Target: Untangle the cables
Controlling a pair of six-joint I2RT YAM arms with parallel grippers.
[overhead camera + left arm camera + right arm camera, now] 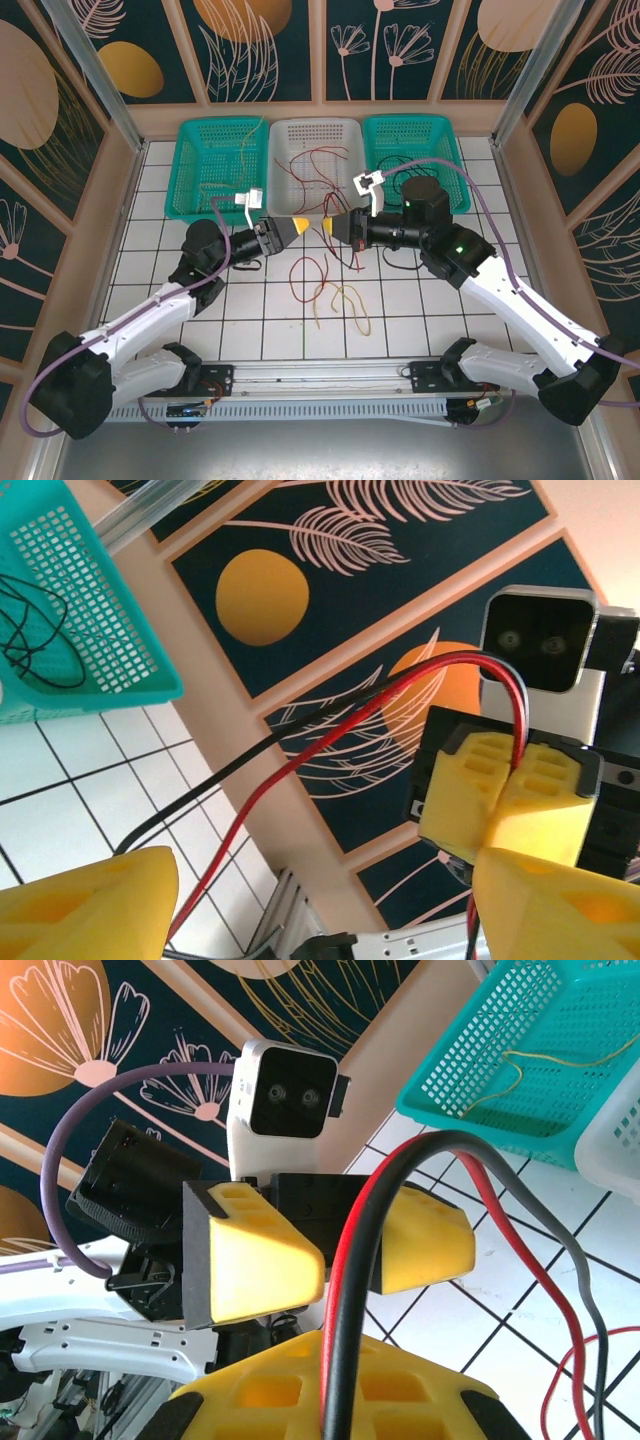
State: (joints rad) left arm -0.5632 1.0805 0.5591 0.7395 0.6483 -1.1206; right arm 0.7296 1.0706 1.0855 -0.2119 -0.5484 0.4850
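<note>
My right gripper (335,1360) is shut on a red cable (365,1230) and a black cable (345,1290), which rise from its yellow fingertips and arc away to the right. Facing it tip to tip over the table's middle, my left gripper (300,228) stands open. In the left wrist view my right gripper (513,780) pinches the two strands, and the red cable (300,755) and black cable (250,760) slope down across the gap of my left gripper (325,895). A red loop (303,272) and a pale yellow strand (350,300) lie on the tiles below.
Three baskets stand along the back wall: a teal basket (190,165) with pale yellow wires, a white basket (285,135) with red wires, and a teal basket (455,170) with black wires. Patterned walls enclose the white tiled table (150,230).
</note>
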